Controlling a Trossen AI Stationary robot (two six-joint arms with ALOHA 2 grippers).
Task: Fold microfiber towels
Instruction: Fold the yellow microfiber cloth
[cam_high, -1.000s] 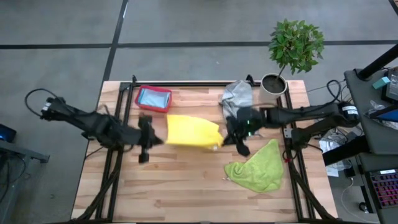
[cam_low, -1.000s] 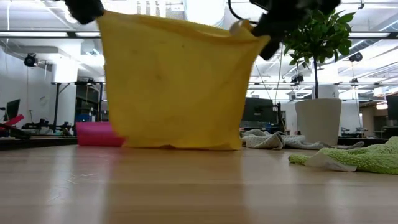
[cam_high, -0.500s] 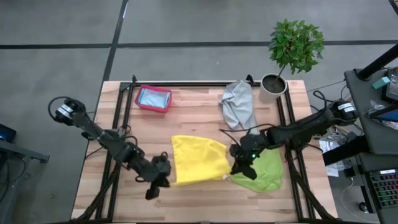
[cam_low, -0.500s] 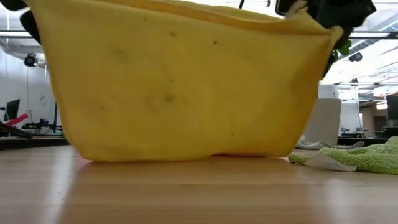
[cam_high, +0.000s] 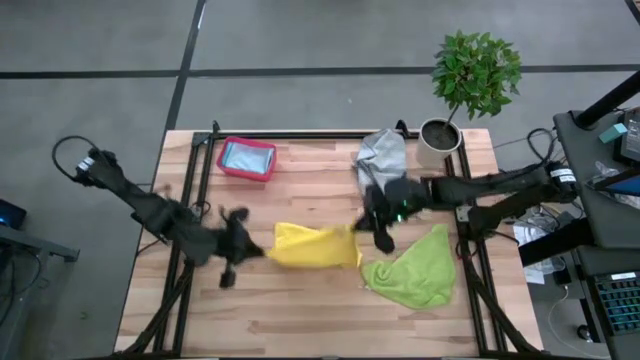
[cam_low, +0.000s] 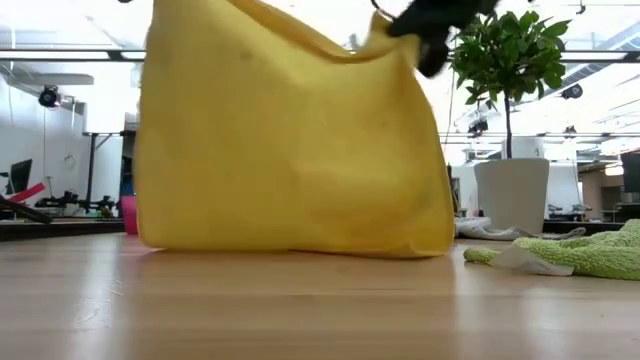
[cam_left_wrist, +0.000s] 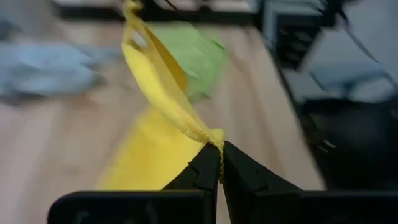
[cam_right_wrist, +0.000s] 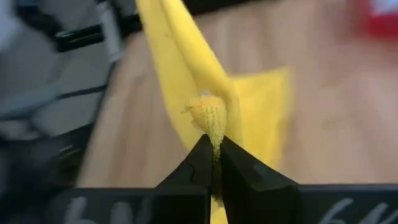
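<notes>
I have the yellow towel (cam_high: 305, 246) strung up between both arms near the middle of the overhead frame, its lower edge resting on the wooden table (cam_high: 300, 310); in the low view it fills the centre as a hanging sheet (cam_low: 290, 150). My left gripper (cam_high: 238, 243) sits at the towel's left end, pinched tight on a corner, and its wrist camera shows the fingertips (cam_left_wrist: 211, 165) clamped on the yellow hem. My right gripper (cam_high: 378, 225) is at the towel's right end, likewise clamped on a bunched corner (cam_right_wrist: 208, 118). The lime green towel (cam_high: 412, 270) lies crumpled at lower right, just beside the yellow one. The grey towel (cam_high: 381, 152) lies heaped toward upper right, near the potted plant (cam_high: 470, 80). A pink-red bin (cam_high: 247, 158) sits upper left, with something light blue inside.
</notes>
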